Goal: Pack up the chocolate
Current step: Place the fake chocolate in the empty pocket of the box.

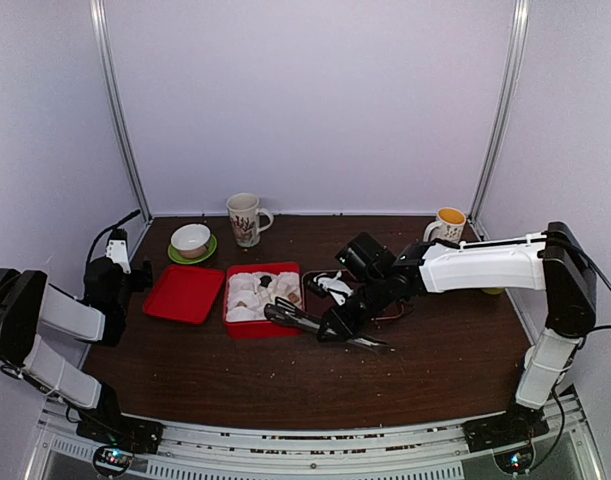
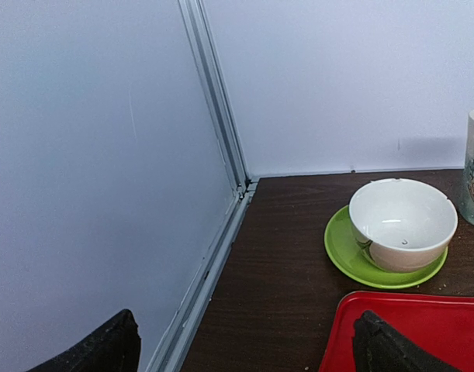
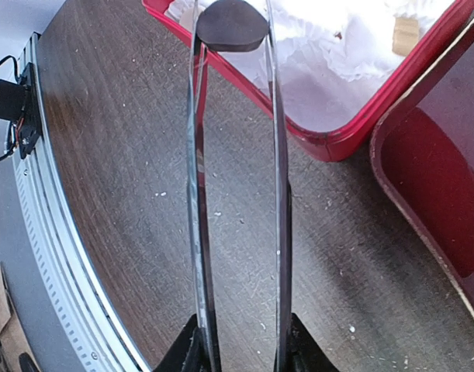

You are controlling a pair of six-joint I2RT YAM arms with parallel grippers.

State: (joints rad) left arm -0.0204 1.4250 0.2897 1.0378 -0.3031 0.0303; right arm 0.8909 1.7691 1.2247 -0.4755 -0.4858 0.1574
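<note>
Pieces of chocolate [image 1: 266, 281] are lying in the red box [image 1: 250, 328]. A dark lump [image 3: 231, 25] is sitting between the tongs' [image 3: 198, 194] tips just inside its near rim. The right gripper [image 3: 243, 355] is squeezing the tongs. The left gripper [image 2: 244, 360], fingers wide apart, is hovering at the lid's [image 2: 430, 322] edge.

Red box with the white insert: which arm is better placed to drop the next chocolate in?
Right. Its jaws grip the tongs, whose tips pinch a brown chocolate piece at the red box's edge. The left arm sits back at the far left, jaws open and empty, facing the bowl.
</note>
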